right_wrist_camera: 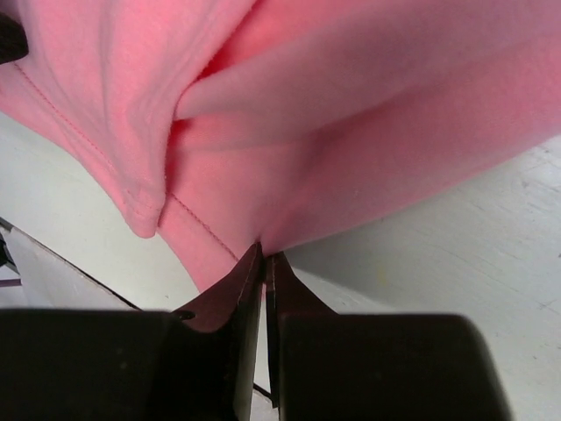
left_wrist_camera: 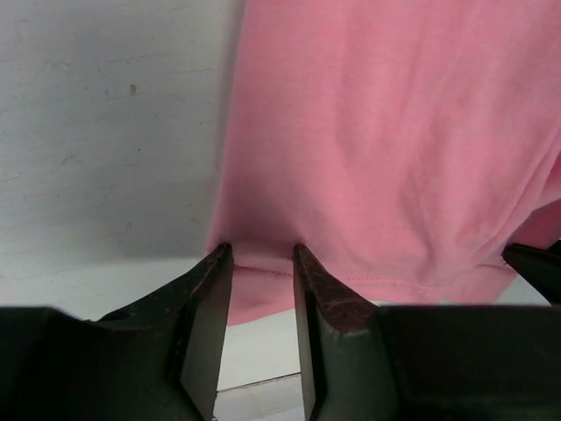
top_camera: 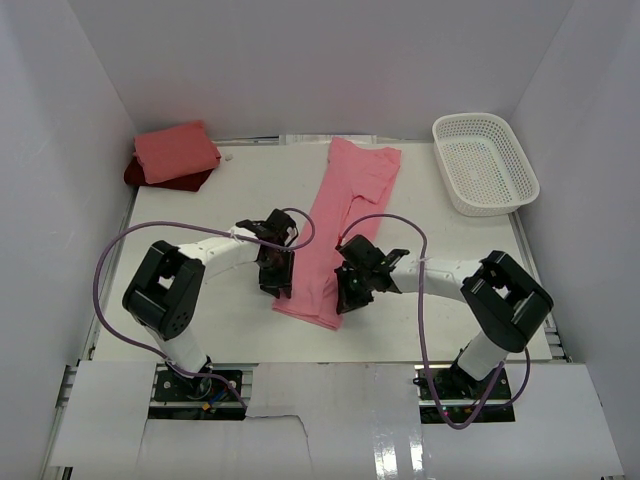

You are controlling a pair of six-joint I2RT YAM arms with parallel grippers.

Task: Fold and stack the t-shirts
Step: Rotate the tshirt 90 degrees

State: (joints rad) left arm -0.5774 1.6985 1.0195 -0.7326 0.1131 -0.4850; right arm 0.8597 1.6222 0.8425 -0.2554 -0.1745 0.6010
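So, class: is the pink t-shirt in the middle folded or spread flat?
Folded lengthwise: the rose pink cloth t-shirt lies as a long narrow strip, not yet folded crosswise.

White arms (top_camera: 215, 252), black joints (top_camera: 165, 290), dark fingers (left_wrist_camera: 206, 307), purple cables (top_camera: 423, 300)

A robotics lab cell: bare white walls (top_camera: 300, 60) enclose a table (top_camera: 230, 325) with two bolted arms (top_camera: 170, 290).
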